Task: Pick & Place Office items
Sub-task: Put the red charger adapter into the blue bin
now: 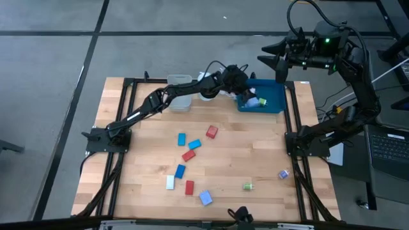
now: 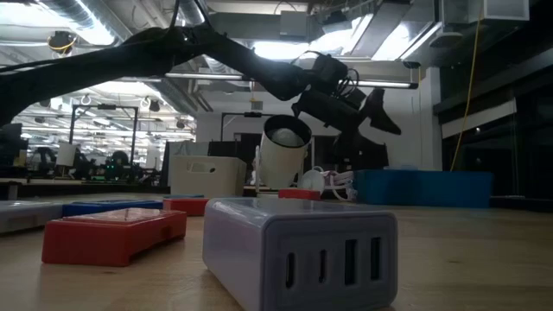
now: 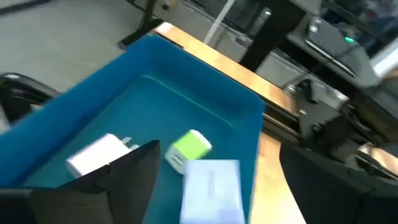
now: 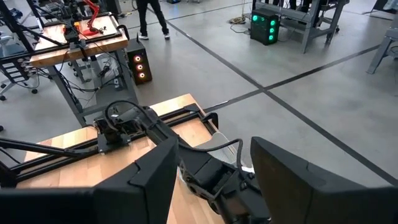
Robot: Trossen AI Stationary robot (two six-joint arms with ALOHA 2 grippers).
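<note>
Blue tray (image 1: 273,97) is hovered over by the left gripper (image 3: 211,186), fingers spread, a light-blue block (image 3: 212,190) between them over a green piece (image 3: 189,148); withdrawal should be straight upward, clear of the tray wall.

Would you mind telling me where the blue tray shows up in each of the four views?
High view: blue tray at the table's far right, under the left tool.
Low view: blue wall at right, behind.
Left wrist view: at the left and middle.
Right wrist view: not in it.
Shared landmark: the left tool above it.
</note>
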